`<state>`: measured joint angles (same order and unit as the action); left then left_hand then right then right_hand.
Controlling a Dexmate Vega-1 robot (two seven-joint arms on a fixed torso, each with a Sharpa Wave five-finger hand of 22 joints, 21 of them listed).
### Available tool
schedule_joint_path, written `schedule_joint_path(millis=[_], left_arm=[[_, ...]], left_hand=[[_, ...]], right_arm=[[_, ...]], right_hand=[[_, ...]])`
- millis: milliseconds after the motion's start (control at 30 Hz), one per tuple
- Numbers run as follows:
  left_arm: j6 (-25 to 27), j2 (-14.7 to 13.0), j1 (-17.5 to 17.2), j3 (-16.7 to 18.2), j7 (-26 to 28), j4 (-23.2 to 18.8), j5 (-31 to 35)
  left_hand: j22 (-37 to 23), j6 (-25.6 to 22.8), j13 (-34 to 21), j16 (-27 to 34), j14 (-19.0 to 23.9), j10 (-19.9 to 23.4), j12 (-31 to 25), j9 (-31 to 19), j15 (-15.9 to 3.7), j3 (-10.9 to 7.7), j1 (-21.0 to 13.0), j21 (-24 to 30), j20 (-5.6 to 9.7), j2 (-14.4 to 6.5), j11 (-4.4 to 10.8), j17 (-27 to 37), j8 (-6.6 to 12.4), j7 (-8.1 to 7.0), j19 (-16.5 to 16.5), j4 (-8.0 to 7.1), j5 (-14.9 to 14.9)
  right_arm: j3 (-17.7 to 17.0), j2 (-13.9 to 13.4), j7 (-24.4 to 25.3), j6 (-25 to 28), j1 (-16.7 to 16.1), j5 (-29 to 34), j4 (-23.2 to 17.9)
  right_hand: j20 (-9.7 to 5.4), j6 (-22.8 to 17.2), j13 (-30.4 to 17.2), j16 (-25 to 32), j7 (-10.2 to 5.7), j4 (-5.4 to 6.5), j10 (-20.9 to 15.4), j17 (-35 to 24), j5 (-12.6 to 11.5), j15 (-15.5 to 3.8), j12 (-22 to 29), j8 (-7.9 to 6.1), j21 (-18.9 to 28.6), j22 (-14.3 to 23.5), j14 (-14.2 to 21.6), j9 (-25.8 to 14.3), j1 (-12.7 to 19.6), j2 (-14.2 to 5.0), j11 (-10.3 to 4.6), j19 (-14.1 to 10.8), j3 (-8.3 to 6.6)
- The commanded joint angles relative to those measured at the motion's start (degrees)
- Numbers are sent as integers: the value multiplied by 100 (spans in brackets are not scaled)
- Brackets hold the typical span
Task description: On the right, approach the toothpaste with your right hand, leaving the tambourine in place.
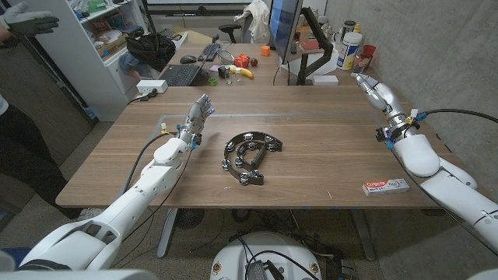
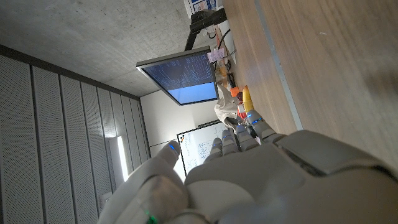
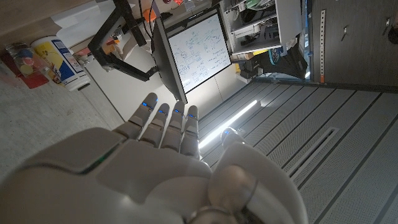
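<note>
A white and red toothpaste box [image 1: 386, 186] lies near the table's front right edge. My right hand [image 1: 377, 92] is raised at the far right of the table, well beyond the box, fingers straight and apart, holding nothing; its back [image 3: 155, 162] also fills the lower part of the right wrist view. A black tambourine [image 1: 250, 156] with silver jingles lies at the table's middle. My left hand [image 1: 196, 118] stands left of it, fingers extended and empty, and its back [image 2: 261, 174] shows in the left wrist view.
Behind the wooden table [image 1: 311, 124] is a cluttered desk with a monitor [image 1: 285, 23], keyboard [image 1: 180, 75], a banana [image 1: 244, 71] and bottles [image 1: 350, 48]. A white shelf [image 1: 85, 47] stands at the back left. A person's gloved hand [image 1: 29, 22] shows at the top left.
</note>
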<state>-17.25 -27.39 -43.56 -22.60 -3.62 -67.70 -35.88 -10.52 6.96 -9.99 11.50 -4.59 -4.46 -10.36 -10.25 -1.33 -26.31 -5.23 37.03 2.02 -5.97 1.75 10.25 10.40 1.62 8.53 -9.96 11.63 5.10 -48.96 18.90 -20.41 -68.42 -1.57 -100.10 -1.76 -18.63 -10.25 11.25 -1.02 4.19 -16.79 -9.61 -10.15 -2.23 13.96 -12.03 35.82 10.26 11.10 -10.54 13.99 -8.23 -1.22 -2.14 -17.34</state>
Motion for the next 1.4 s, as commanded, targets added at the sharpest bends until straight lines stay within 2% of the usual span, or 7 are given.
schedule_joint_path(millis=[33, 600, 733, 1400], left_arm=[[-7, 26, 56, -22, -39, 80, 7], [-20, 18, 28, -16, -43, 53, 1], [-28, 19, 25, -14, -37, 55, 4], [-61, 17, 25, -5, -89, 77, -17]], left_hand=[[-20, 37, -27, 1, -40, -67, -21, -15, 1, -49, 57, -39, 159, -354, -2, 11, 31, -4, 36, -11, 32], [-21, 19, -27, 3, -36, -67, -22, -15, 0, -61, 65, -48, 156, -354, 19, 11, 38, -6, 30, -11, 31], [-21, 17, -27, 3, -36, -68, -22, -15, -1, -64, 67, -51, 154, -354, 17, 11, 38, -8, 31, -11, 31], [-22, 10, -27, 2, -35, -68, -23, -15, -1, -80, 74, -62, 151, -359, 7, 11, 39, -10, 28, -12, 31]], right_arm=[[-349, -204, -92, 134, -408, 289, -382], [-826, -239, -277, 220, -863, 678, -783], [-1010, -226, -297, 367, -1055, 864, -1040], [-1549, 113, -566, 587, -1480, 1422, -1551]], right_hand=[[-229, -54, -24, -11, 8, 11, -30, -11, 0, -138, -3, 10, -10, 20, 64, -6, -14, 43, -15, -68, -29], [-251, -82, -24, -26, 6, 15, -61, -11, 0, -142, -12, 22, -11, 21, 95, -8, -29, 47, -21, -132, -37], [-254, -90, -24, -28, 1, 19, -70, -13, 0, -142, -13, 23, -14, 21, 100, -8, -36, 46, -18, -137, -38], [-267, -119, -24, -41, -11, 36, -97, -15, 0, -132, -24, 33, -32, 22, 119, -9, -68, 52, -35, -158, -39]])
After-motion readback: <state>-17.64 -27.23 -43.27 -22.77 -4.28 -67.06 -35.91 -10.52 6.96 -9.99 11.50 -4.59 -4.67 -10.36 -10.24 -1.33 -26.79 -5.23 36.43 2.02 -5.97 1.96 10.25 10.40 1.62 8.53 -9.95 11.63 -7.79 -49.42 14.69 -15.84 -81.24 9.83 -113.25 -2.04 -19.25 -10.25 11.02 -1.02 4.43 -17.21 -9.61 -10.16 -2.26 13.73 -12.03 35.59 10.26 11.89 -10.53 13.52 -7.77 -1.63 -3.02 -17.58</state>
